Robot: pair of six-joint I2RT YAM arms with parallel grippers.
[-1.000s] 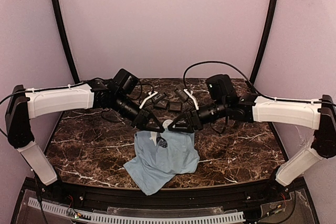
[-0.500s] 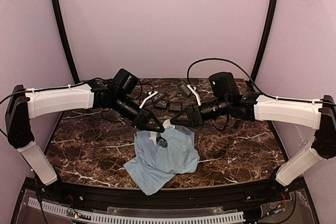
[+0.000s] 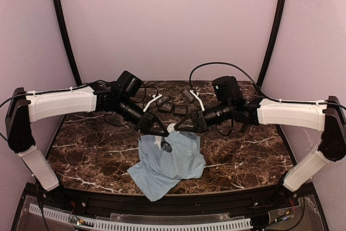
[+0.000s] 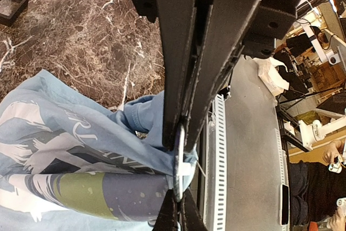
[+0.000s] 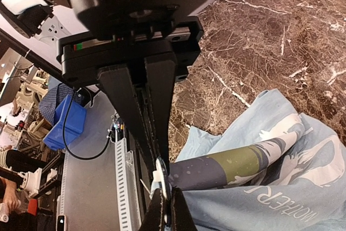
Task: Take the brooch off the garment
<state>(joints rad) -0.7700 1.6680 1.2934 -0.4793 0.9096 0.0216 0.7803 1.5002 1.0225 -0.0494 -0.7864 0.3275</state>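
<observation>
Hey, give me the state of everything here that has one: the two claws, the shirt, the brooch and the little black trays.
left claw: shut on the brooch at the shirt's top edge.
right claw: shut on that same brooch, tip to tip with the left one.
shirt: crumpled on the table.
brooch: at the shirt's top edge, gripped between both claws.
trays: lying flat behind the shirt; contents unclear.
</observation>
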